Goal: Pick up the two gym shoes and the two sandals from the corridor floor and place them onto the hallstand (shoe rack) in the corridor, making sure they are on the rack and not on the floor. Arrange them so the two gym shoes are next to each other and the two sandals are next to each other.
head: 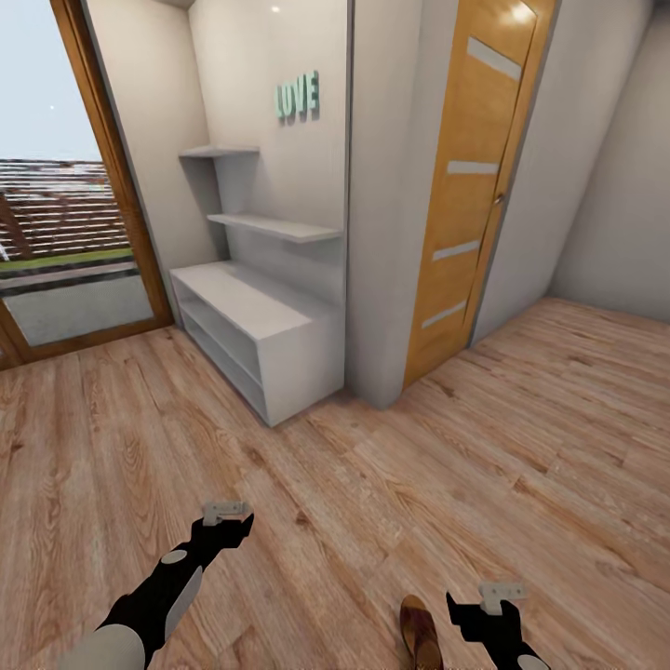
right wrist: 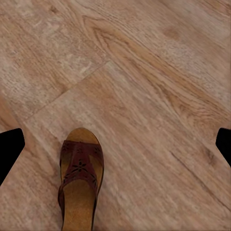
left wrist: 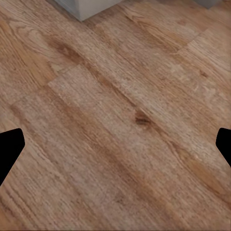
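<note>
While the wood floor point(head: 521, 437) fills the lower frame, the grey shoe rack point(head: 261, 326) stands bare at centre left. One brown sandal point(head: 421, 633) lies at the bottom edge beside the right gripper point(head: 484, 605); both it and the left gripper point(head: 228, 523) hang spread wide, empty.

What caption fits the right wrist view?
Open jaws above a brown sandal lying on the wood-plank floor.

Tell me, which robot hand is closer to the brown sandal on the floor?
The right. The right gripper hovers just beside the sandal, which lies on the wood floor close in front of its open fingers. The left gripper is farther off, over bare planks toward the grey hallstand.
</note>
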Controlling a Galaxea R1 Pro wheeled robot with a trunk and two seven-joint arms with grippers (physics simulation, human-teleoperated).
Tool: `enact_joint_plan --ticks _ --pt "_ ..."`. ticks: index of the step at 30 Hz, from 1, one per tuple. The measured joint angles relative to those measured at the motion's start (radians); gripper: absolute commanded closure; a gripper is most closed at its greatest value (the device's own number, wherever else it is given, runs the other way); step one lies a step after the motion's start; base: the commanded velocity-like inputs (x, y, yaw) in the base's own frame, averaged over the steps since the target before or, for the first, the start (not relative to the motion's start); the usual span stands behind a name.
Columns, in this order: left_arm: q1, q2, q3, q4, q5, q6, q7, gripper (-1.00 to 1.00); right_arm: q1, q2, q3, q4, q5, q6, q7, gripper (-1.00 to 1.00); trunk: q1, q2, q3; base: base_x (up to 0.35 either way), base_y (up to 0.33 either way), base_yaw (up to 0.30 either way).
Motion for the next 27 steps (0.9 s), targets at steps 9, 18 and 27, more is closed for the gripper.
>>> enact_joint_plan --ticks 9,18,27 --pt "-0.002 0.0 0.0 0.001 0.0 -0.001 -0.001 -1.0 0.0 0.0 -0.001 -0.002 -0.001 0.0 -0.001 -1.0 0.035 -0.063 -0.028 0.0 0.0 0.0" --pt "-0.002 0.001 0.0 0.001 0.0 -0.001 -0.002 -1.0 0.0 0.0 -0.002 -0.001 -0.001 0.0 -0.001 -1.0 0.069 -0.126 -0.056 0.0 0.0 0.0" --pt "-0.002 0.001 0.0 0.001 0.0 -0.001 -0.002 -1.0 0.0 0.0 -0.004 -0.001 -0.001 0.0 -0.001 -1.0 0.104 -0.189 -0.087 0.0 0.0 0.0"
